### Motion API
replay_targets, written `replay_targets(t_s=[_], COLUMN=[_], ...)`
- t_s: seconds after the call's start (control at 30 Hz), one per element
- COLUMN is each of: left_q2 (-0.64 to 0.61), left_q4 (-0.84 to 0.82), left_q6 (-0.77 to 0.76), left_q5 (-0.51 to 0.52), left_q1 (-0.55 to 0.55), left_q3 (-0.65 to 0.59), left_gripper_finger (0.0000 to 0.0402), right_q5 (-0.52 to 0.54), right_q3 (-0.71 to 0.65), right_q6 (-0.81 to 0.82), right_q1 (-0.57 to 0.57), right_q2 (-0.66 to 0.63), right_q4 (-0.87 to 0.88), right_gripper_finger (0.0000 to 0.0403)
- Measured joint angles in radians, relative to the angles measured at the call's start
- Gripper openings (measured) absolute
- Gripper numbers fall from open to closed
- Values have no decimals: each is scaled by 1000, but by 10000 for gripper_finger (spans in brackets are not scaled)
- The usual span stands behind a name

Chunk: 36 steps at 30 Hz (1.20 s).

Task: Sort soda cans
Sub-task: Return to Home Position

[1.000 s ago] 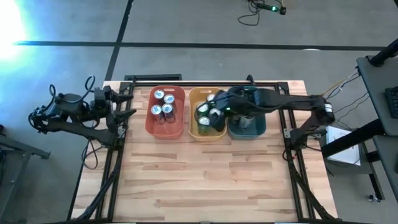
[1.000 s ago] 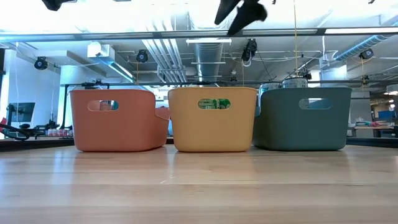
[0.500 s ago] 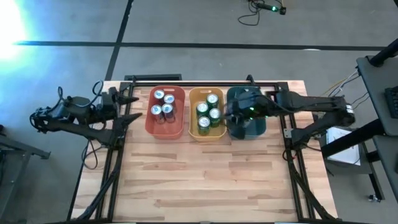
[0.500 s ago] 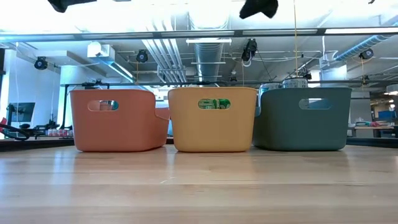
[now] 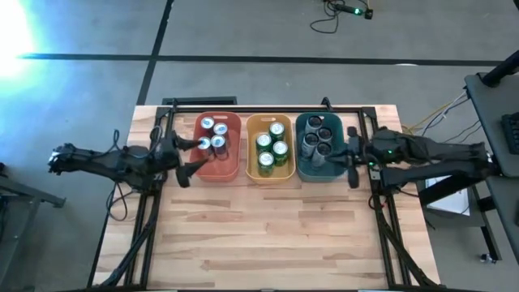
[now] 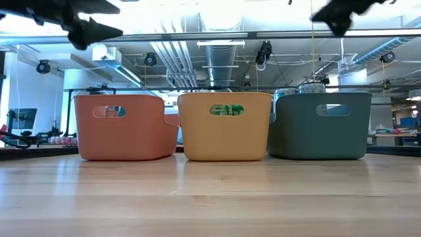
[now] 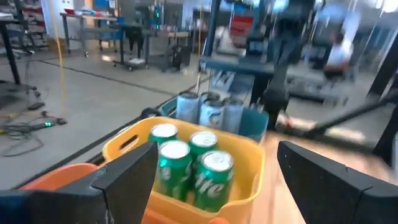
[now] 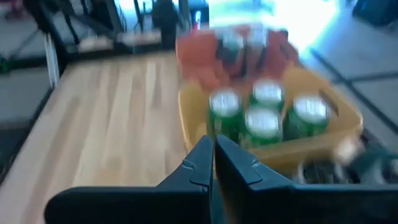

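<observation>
Three bins stand in a row at the table's far side. The red bin (image 5: 217,166) holds several blue-and-silver soda cans (image 5: 212,135). The yellow bin (image 5: 270,173) holds several green cans (image 5: 272,149), seen close in the left wrist view (image 7: 189,165). The teal bin (image 5: 320,172) holds several dark grey cans (image 5: 318,138). My left gripper (image 5: 191,156) hovers open just left of the red bin, nothing between its fingers (image 7: 127,180). My right gripper (image 5: 350,155) is shut and empty, just right of the teal bin (image 8: 211,163).
The near half of the wooden table (image 5: 268,235) lies bare in front of the bins. Black frame rails run along the table's left (image 5: 146,219) and right (image 5: 389,227) edges. In the low view both grippers hang above bin height (image 6: 85,29) (image 6: 339,16).
My right gripper has drawn back from above the yellow bin, across the teal bin toward the table's right edge, and has shut, empty. My left gripper has moved toward the red bin, staying open. The cans have stayed in their bins.
</observation>
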<state>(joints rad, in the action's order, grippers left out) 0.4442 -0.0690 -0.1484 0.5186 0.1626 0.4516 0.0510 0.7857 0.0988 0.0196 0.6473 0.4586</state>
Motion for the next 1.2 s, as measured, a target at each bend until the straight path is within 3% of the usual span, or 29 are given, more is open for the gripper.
replay_targets(t_s=[0.13, 0.3, 0.6, 0.67, 0.77, 0.97, 1.13, 1.2], left_q2=[0, -4, -39, -59, -95, -254, -394, -432], left_q4=[159, 227, 203, 158, 101, 18, 58, 130], left_q6=[-65, -103, -200, -194, -174, -168, -248, -247], left_q5=[-11, -24, -318, -394, -433, -448, -344, -299], left_q1=[-36, -121, -327, -380, -427, -386, -257, -172], left_q3=[-101, -180, -220, -224, -225, -259, -389, -441], left_gripper_finger=[316, 316, 316, 316, 316, 316, 316, 316], right_q5=[-26, -36, 30, 54, 1, -103, -102, -93], right_q3=[-45, -179, -385, -396, -421, -577, -769, -770], right_q6=[-10, -179, -195, -202, -250, -207, -135, -104], right_q1=[-8, -8, -6, -6, -7, -7, -6, -7], right_q2=[-118, -283, -647, -646, -612, -633, -645, -635], right_q4=[94, -60, -166, -210, -254, -486, -734, -685], right_gripper_finger=[9, 9, 9, 9, 9, 9, 9, 9])
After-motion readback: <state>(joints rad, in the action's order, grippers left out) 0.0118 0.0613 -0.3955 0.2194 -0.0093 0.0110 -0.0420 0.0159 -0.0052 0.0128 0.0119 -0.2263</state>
